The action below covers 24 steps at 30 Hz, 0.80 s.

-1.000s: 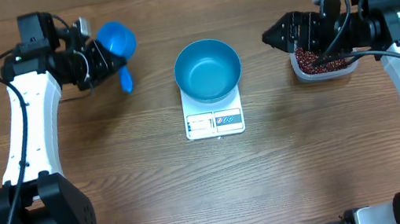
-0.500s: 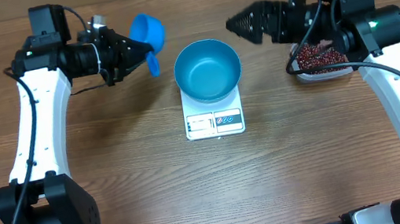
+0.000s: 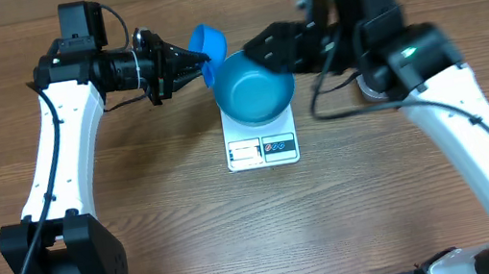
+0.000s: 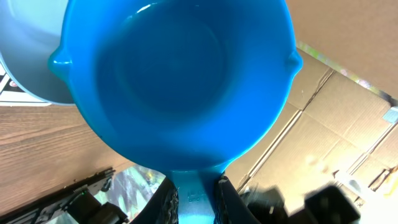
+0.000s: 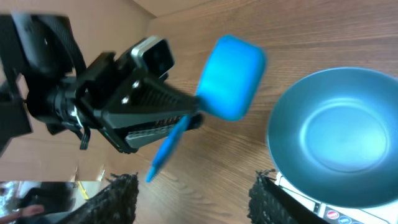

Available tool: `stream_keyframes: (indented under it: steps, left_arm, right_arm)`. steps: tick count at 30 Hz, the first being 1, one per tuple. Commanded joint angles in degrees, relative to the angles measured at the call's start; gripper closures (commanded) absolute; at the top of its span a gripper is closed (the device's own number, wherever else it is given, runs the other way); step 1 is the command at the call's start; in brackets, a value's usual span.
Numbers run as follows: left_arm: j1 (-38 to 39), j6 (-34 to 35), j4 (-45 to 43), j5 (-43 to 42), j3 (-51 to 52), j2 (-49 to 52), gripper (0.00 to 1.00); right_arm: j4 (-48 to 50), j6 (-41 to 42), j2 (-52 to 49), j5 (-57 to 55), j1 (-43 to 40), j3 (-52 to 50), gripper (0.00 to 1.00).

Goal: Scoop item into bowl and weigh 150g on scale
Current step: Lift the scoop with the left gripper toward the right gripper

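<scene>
Blue plastic scoop (image 3: pixel 208 43) now hangs at the far left rim of the bowl (image 3: pixel 255 87). A second ago it was well out to the left over the wooden table (image 3: pixel 139 211). The left gripper (image 3: pixel 199 63) has carried it there, and the left wrist view shows the fingers (image 4: pixel 219 198) clamped tight on the scoop's handle below its cup. The right gripper (image 3: pixel 259 50) was over the tub (image 3: pixel 364 92) a second ago and has swung left, so it now sits above the bowl's far right rim, close to the scoop. In the right wrist view its fingers (image 5: pixel 118 198) stand apart with nothing between them. Bowl and scale (image 3: pixel 262 151) have not shifted: the bowl sits centred on the white scale, whose display edge faces the near side. The bowl's inside shows only smooth blue, and so does the scoop's cup in the left wrist view. Only a sliver of the tub's rim shows beside the right arm. Its beans were plain a second ago and are now hidden beneath that arm.
</scene>
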State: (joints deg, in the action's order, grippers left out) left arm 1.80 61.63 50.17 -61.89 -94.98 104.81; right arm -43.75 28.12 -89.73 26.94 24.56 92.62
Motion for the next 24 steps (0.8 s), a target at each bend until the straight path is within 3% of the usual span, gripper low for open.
stream_keyframes:
  steps: [1, 6, 10, 19, 24]
  left_arm:
    - [0.24, 1.84, -0.07, 0.55, -1.22, -0.59, 0.96]
    - [1.38, 2.14, -0.09, 1.01, -1.22, -0.59, 0.96]
    - [2.54, 2.27, -0.09, 0.98, -1.22, -0.59, 0.96]
    - [4.90, 3.69, -0.33, 5.40, -1.22, -0.59, 0.96]
    - [4.92, 4.87, -1.44, 7.30, -1.22, -0.59, 0.96]
  right_arm:
    - [1.66, 6.05, 0.33, -13.92, 4.61, 0.33, 0.39]
    - [4.55, 10.08, -0.70, -22.34, 10.62, 0.33, 0.39]
    - [4.48, 16.31, -1.92, -28.65, 13.16, 0.33, 0.46]
    - [4.46, 19.89, -5.70, -27.26, 13.79, 0.33, 0.44]
    - [3.76, 20.04, -5.77, -27.28, 13.86, 0.33, 0.49]
